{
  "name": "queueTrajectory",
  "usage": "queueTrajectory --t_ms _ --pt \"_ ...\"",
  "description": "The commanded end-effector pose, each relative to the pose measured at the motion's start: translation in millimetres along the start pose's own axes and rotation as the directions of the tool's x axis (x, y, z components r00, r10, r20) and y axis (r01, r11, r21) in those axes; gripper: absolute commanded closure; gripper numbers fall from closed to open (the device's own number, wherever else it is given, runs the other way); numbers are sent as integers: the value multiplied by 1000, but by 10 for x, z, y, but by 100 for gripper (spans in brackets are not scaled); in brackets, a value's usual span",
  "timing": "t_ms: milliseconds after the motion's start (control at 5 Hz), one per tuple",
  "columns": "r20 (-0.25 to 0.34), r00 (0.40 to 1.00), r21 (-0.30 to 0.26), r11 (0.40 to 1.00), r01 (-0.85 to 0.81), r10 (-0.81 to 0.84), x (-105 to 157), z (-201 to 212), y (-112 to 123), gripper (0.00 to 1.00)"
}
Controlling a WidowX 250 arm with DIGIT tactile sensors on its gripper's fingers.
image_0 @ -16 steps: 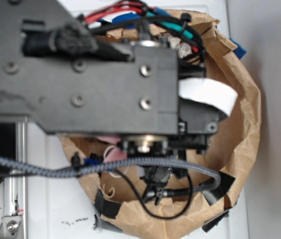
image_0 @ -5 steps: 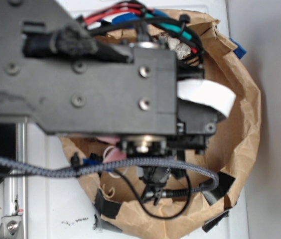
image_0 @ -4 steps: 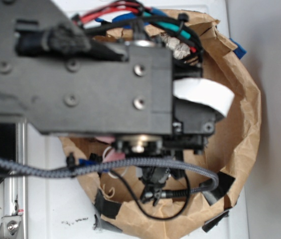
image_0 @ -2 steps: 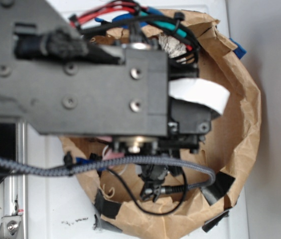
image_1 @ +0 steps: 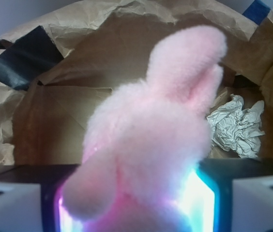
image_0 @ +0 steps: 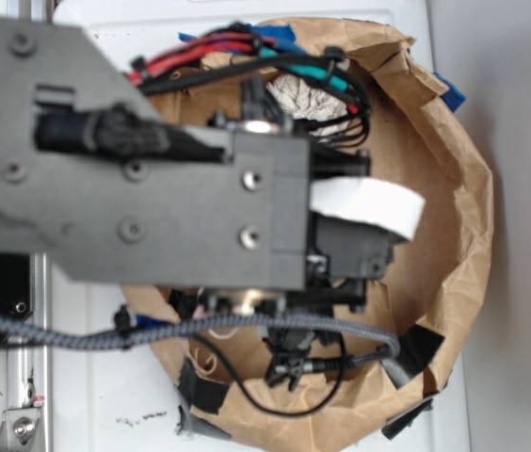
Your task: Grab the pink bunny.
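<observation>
1. Wrist view: pink bunny sits squeezed between the jaws, lit pads pressing both flanks; jaws clamped on it.
2. Judged light, soft, compressible; fur may slip. Mid-body hold looks safest, not the floppy ears.
3. Beyond the jaws: brown paper bag holding a crumpled white paper ball.
4. Exterior view: arm hides the bunny.

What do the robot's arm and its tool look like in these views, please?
The arm is a boxy dark grey housing with round screws, a white label on its end, red, teal and black wires, and a braided grey cable. In the wrist view, the tool shows pale, black-edged, glowing fingers.
</observation>
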State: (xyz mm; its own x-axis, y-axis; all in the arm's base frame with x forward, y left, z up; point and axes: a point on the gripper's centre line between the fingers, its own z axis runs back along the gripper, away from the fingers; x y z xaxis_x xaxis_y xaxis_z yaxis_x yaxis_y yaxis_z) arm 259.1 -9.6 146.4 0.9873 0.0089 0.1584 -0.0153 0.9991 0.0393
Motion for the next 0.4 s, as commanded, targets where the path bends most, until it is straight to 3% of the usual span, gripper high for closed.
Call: queueTrajectory --t_ms 0,200 --pt "41 999 -13 1000 3 -3 71 132 45 100" --pt "42 999 -15 1000 2 -2 73 133 58 100"
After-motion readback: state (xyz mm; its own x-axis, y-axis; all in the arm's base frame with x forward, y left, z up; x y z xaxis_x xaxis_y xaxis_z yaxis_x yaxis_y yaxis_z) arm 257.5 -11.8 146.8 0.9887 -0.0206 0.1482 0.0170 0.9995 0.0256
